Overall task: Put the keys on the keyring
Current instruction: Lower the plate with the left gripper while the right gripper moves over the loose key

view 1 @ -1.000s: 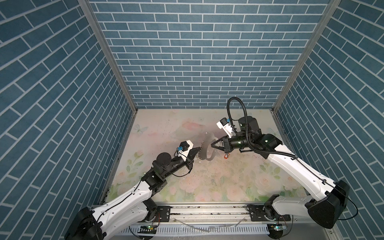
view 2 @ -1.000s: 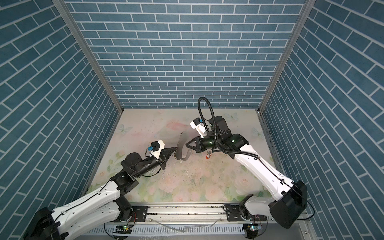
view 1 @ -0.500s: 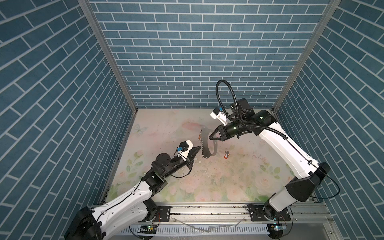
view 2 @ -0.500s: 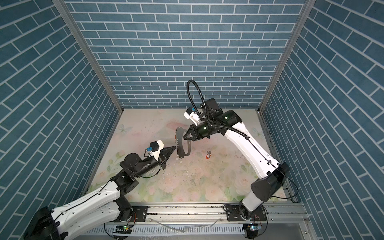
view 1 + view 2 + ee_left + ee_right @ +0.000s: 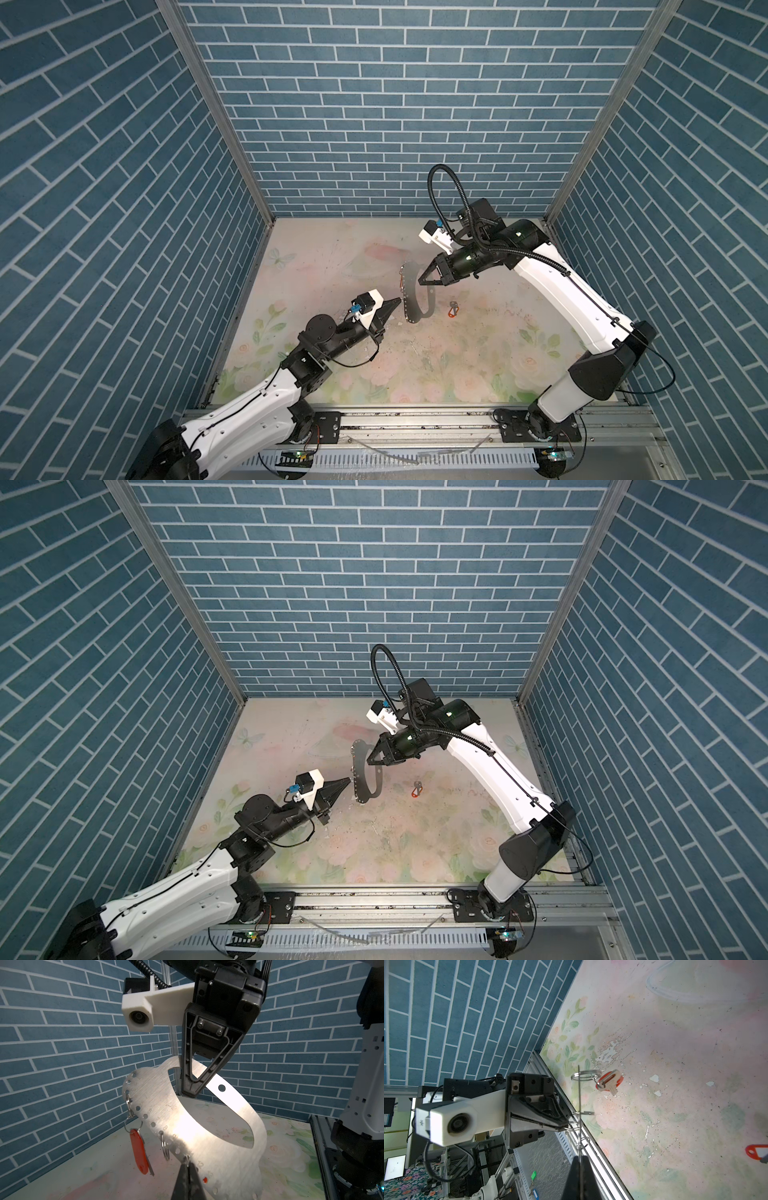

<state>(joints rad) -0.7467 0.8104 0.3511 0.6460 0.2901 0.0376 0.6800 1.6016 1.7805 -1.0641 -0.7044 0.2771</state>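
The keyring (image 5: 428, 309) (image 5: 358, 771) hangs in the air over the middle of the table; in the left wrist view it is a flat silver plate (image 5: 187, 1126) with small rings along one edge. My right gripper (image 5: 420, 282) (image 5: 188, 1093) (image 5: 580, 1157) is shut on its thin band. Pointing at it from the left, my left gripper (image 5: 400, 299) (image 5: 348, 779) (image 5: 188, 1164) is shut on one small ring at the plate's edge. One key with a red tag (image 5: 138, 1151) (image 5: 609, 1081) hangs from another ring. A second key (image 5: 455, 309) (image 5: 417, 789) lies on the table to the right of the keyring.
Blue brick walls (image 5: 395, 124) close the table on three sides. A metal rail (image 5: 415, 419) carrying both arm bases runs along the front. In the right wrist view a green tag (image 5: 533, 1175) and a blue tag (image 5: 535, 1193) lie below, outside the table.
My right arm has swung its elbow back and carried the keyring slightly up and toward the back. The left gripper has hardly moved. The key on the table has stayed put.
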